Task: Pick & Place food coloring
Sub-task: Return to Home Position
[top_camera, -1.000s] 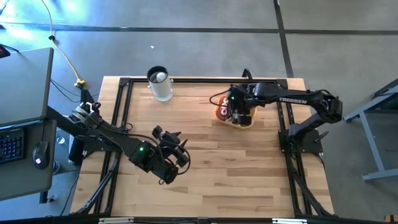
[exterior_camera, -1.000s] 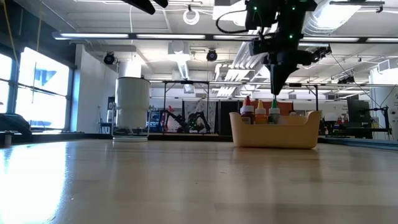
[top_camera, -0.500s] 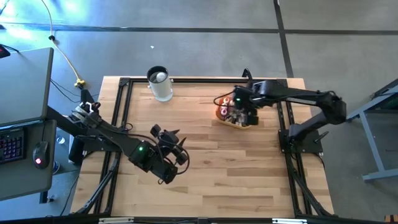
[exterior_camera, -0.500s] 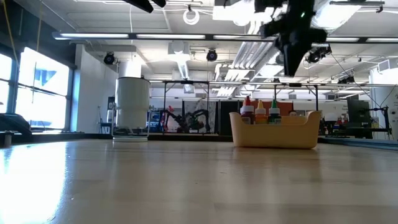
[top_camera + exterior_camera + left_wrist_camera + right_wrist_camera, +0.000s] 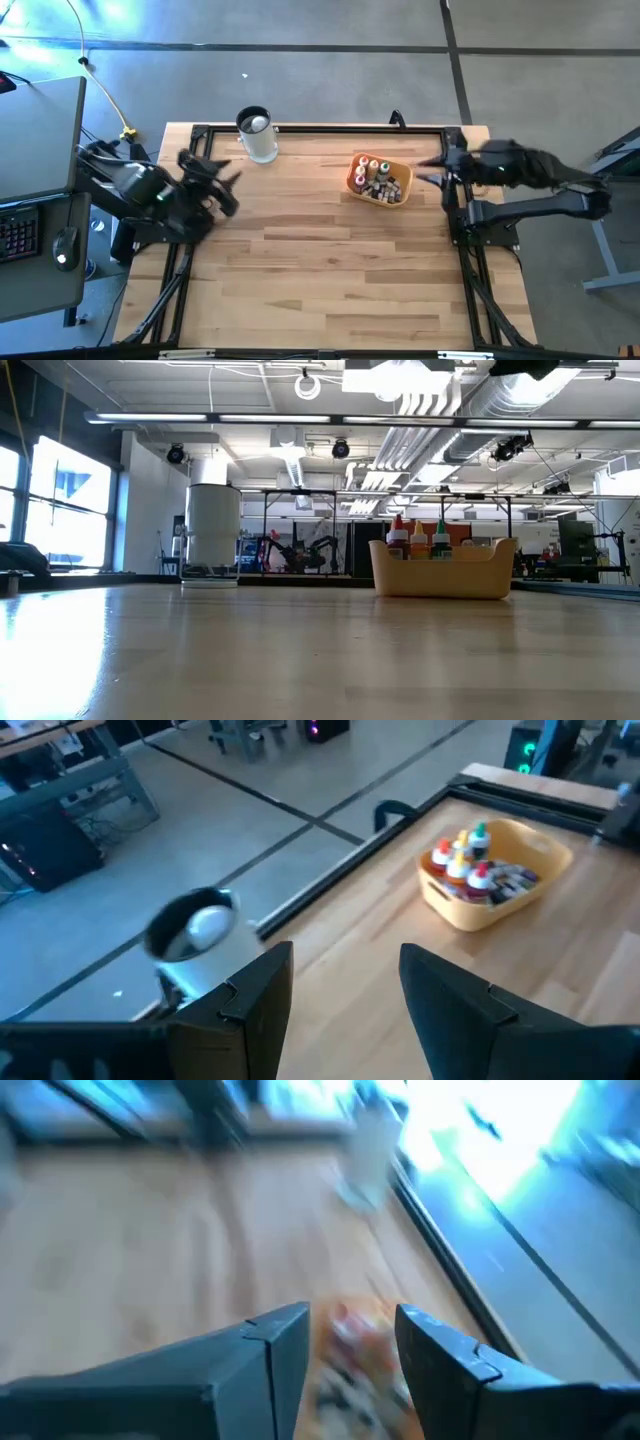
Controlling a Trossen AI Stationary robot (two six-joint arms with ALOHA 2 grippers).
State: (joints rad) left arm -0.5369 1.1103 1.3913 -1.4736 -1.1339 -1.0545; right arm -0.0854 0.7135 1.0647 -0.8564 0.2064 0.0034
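Observation:
Several food coloring bottles (image 5: pixel 378 178) with red, white and green caps stand upright in the orange-yellow tray (image 5: pixel 352 184) a little right of the table's middle, toward the far side; they also show in the low view (image 5: pixel 418 538) and the left wrist view (image 5: pixel 462 860). My left gripper (image 5: pixel 230 190) hovers open at the table's left edge, its fingers (image 5: pixel 250 1005) wide apart with nothing between them. My right gripper (image 5: pixel 425 172) hangs open just right of the tray, above the table's right rail; its wrist view shows the tray (image 5: pixel 350 1335), blurred, past the open fingers.
A tall white cup (image 5: pixel 257 133) with a dark rim stands at the far edge, left of the middle, and shows in the low view (image 5: pixel 213 530). A black frame (image 5: pixel 190 240) runs along the table's edges. Bare wood (image 5: pixel 330 260) lies between the arms.
My right gripper has risen off the bottles in the tray and drawn back toward the table's right edge, tipping up from pointing down. My left gripper has pulled back from the table's middle toward the left edge and up. The bottles and tray have stayed put.

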